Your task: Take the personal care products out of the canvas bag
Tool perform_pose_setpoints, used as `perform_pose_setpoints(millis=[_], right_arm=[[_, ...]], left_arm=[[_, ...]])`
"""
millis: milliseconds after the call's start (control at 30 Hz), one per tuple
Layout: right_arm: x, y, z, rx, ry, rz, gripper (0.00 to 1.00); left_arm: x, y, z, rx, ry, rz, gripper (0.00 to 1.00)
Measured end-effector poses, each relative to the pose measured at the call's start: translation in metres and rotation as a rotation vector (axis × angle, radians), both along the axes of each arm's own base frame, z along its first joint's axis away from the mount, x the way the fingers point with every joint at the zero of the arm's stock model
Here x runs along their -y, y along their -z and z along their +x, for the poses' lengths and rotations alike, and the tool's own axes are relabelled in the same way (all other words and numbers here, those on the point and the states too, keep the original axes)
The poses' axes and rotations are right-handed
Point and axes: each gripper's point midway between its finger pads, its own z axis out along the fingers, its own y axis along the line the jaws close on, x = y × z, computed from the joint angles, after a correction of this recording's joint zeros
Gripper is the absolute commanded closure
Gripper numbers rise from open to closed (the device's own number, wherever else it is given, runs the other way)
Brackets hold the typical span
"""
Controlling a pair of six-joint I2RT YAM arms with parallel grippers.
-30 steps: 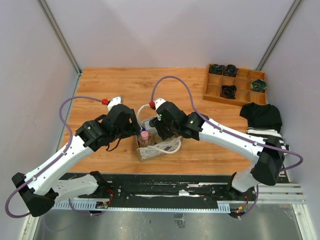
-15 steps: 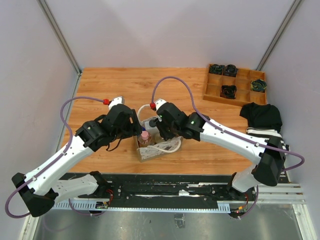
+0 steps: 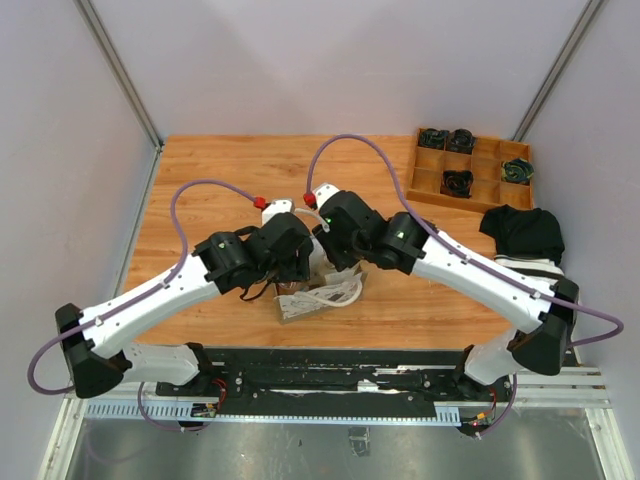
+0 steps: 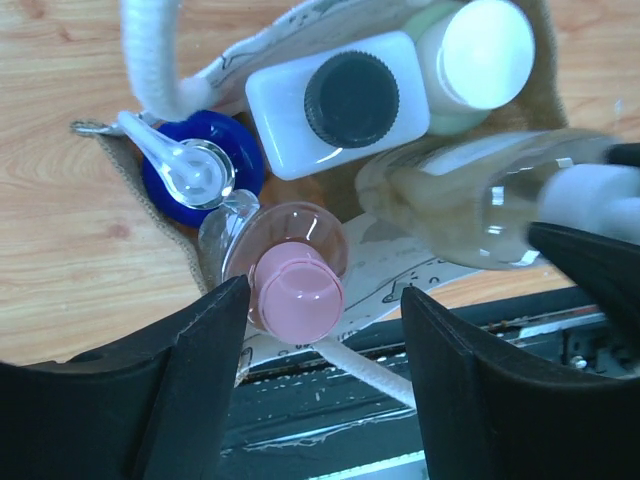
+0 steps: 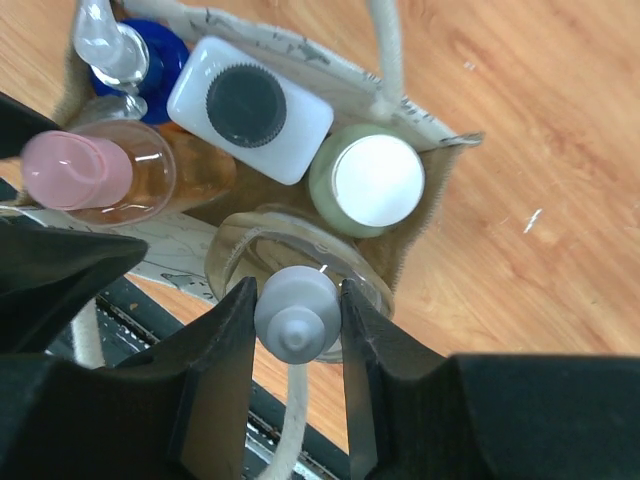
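Personal care products, five counted, all lodged in the canvas bag, which is stood on the wooden table near its front edge, between the two arms. Contents are listed as: blue bottle with clear pump; white square bottle with black screw cap; pale green bottle with white lid; pink-capped bottle, clear-bodied; larger clear bottle with pale grey cap. Right gripper: jaws are clamped on the grey cap of the larger clear bottle, which is seen tilted in the left wrist view, its base apparently within the bag. Left gripper: jaws are held apart on either side of the pink cap, with nothing gripped. Step judged in hand: withdrawal of the larger clear bottle. Handling advice: the bottle is best drawn straight up along its own axis until the rim and the rope handle are cleared. The light bag may be dragged along unless it is steadied. The pink cap should be centred between the fingers before closing.
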Motion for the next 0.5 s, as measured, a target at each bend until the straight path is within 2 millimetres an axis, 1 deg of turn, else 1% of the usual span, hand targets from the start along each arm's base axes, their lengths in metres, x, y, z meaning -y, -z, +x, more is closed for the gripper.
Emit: perform_pose_setpoints(millis=[67, 133, 200, 300, 333, 400, 467, 500], right_arm=[[0.003, -0.017, 0.001, 0.026, 0.002, 0.015, 0.97], [0.007, -0.04, 0.004, 0.061, 0.009, 0.029, 0.96], [0.01, -0.069, 0.008, 0.111, 0.019, 0.054, 0.95], [0.019, -0.117, 0.014, 0.204, 0.037, 0.1, 0.94], [0.023, -0.128, 0.015, 0.229, 0.044, 0.109, 0.94], [0.037, -0.153, 0.02, 0.286, 0.074, 0.118, 0.94], [0.055, -0.171, 0.026, 0.329, 0.118, 0.125, 0.94], [0.063, -0.175, 0.028, 0.342, 0.136, 0.122, 0.94]], left_arm=[[0.003, 0.009, -0.002, -0.014, 0.012, 0.04, 0.39], [0.001, 0.016, -0.003, -0.027, 0.011, 0.076, 0.39], [-0.003, 0.021, -0.002, -0.031, -0.004, 0.109, 0.4], [-0.01, 0.025, 0.001, -0.028, -0.028, 0.151, 0.41], [-0.012, 0.026, 0.002, -0.025, -0.036, 0.167, 0.41], [-0.013, 0.026, 0.004, -0.017, -0.046, 0.176, 0.41], [-0.014, 0.026, 0.007, -0.007, -0.056, 0.186, 0.42], [-0.014, 0.026, 0.008, -0.001, -0.058, 0.191, 0.42]])
